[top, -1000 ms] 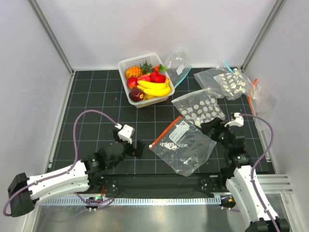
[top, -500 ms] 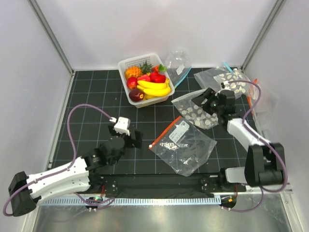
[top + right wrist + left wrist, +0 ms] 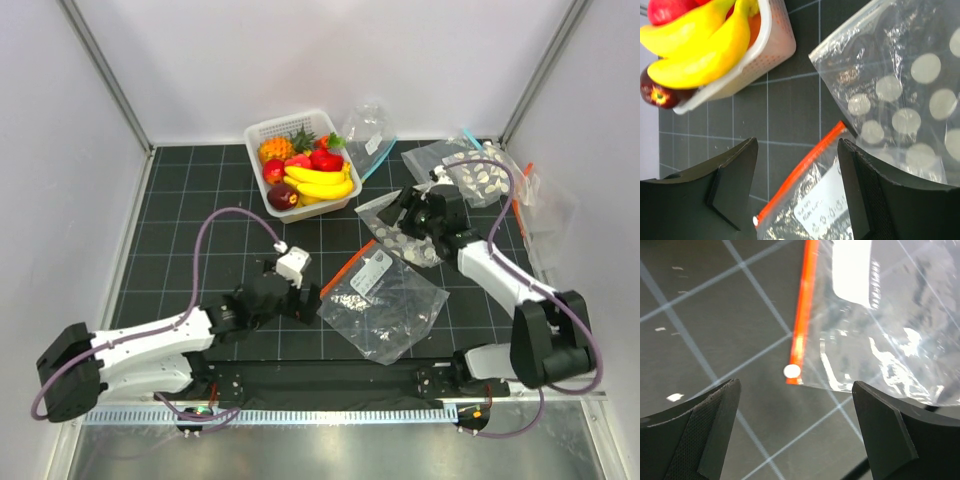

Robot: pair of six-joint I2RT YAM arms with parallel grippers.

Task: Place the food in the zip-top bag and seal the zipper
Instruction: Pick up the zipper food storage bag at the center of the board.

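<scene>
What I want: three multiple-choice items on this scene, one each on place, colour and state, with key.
1. The zip-top bag has a zipper that is: A blue; B orange-red; C green.
2. The left gripper is: A open; B shut on the zipper; C out of view.
3. The banana bunch lies: A in the white basket; B in the zip-top bag; C in the left gripper.
Key: 1B, the strip shows orange-red; 2A, its fingers stand apart, gripping nothing; 3A, it rests inside the basket.

You have bare desk (image 3: 190, 230) left of the zip-top bag (image 3: 390, 300); the basket (image 3: 290, 120) and dotted bags (image 3: 400, 240) crowd the far side.
</scene>
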